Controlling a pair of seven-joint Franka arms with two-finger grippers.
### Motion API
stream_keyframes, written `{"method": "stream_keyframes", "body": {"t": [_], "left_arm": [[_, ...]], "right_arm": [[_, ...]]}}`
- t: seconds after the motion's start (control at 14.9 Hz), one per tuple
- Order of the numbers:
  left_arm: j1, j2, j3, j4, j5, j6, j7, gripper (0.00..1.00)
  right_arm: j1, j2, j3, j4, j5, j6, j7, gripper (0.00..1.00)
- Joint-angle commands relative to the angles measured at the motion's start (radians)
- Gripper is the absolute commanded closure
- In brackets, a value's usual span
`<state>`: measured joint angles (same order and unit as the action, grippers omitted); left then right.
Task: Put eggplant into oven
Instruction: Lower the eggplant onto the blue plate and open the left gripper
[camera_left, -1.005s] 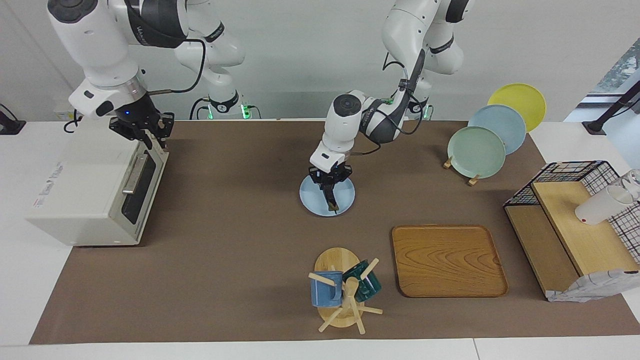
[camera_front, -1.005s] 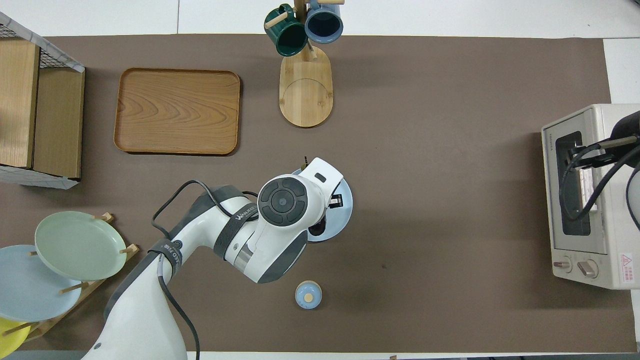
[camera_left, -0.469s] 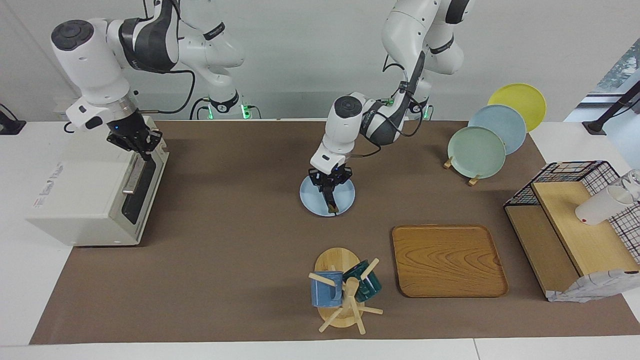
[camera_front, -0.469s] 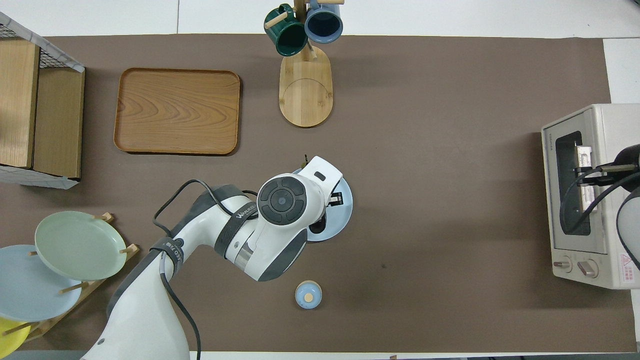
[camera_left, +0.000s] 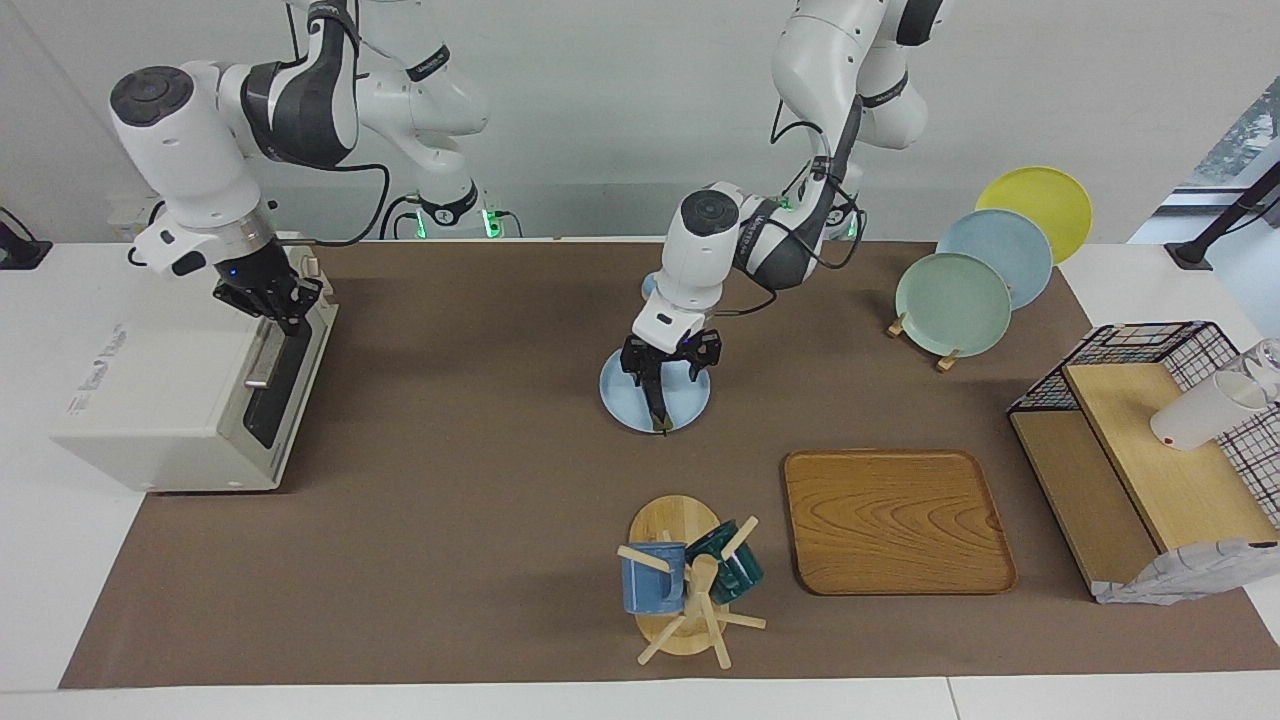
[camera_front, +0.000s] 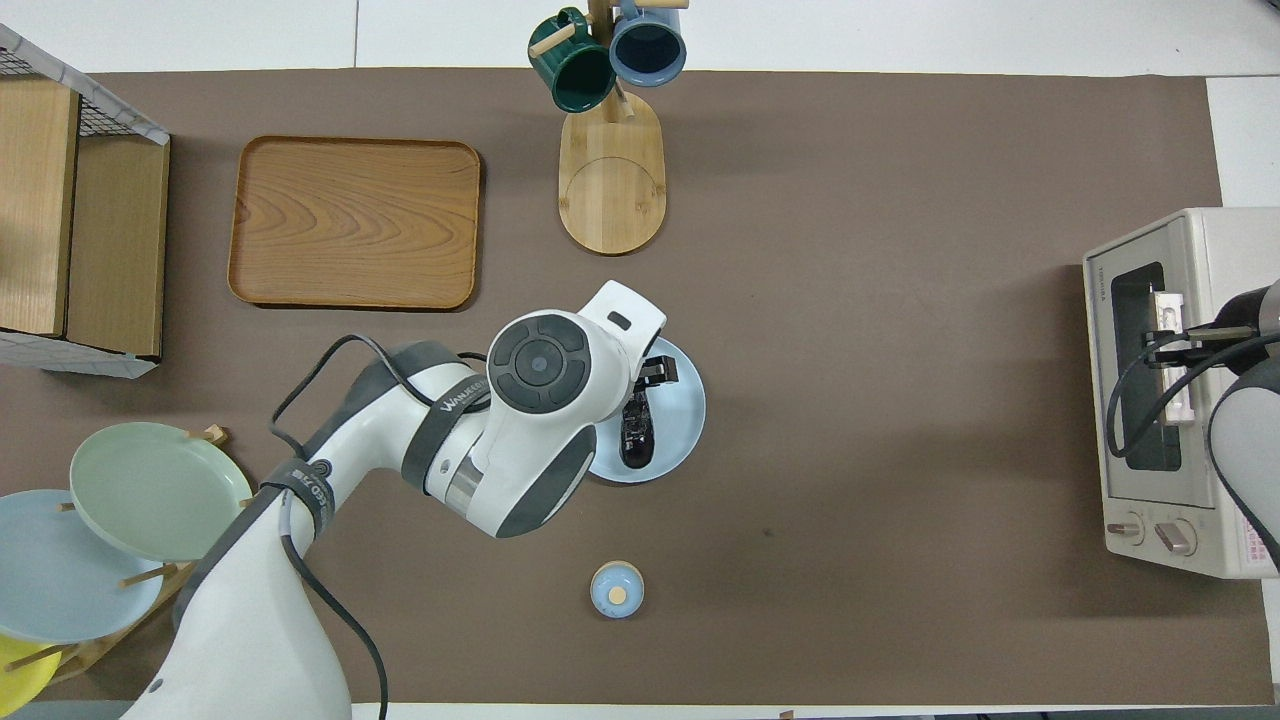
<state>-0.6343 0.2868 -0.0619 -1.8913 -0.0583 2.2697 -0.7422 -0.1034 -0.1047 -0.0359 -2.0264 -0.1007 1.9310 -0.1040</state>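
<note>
The eggplant (camera_left: 655, 400) lies below the left gripper (camera_left: 660, 378), whose jaws are open. It rests on the pale blue plate (camera_left: 690, 400) at the middle of the surface. In the overhead view the dark body lies over the plate's centre, half hidden by the arm's wrist.

At the right arm's end of the surface stands the oven (camera_left: 180, 390) with its door shut (the glass (camera_front: 1140, 370) faces the middle of the surface). The right gripper (camera_left: 283, 305) is down at the door's top edge by the silver handle (camera_left: 268, 350); whether its jaws are closed on anything I cannot tell.

As a judgement, the task is at an early stage. Opening the door, picking up the eggplant, carrying it across to the oven, placing it on the rack and releasing it all remain.
</note>
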Motion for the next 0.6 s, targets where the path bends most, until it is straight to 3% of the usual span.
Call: {"method": "stream_keyframes", "body": {"t": [0.0, 0.54], "left_arm": [[0.045, -0.023, 0.017, 0.114, 0.0, -0.189, 0.038, 0.0], [0.275, -0.072, 0.019, 0.261, -0.002, -0.38, 0.303, 0.0]], "right_arm": [[-0.012, 0.007, 0.007, -0.014, -0.045, 0.035, -0.012, 1.0], [-0.042, 0.02, 0.007, -0.052, -0.08, 0.079, -0.072, 1.0]]}}
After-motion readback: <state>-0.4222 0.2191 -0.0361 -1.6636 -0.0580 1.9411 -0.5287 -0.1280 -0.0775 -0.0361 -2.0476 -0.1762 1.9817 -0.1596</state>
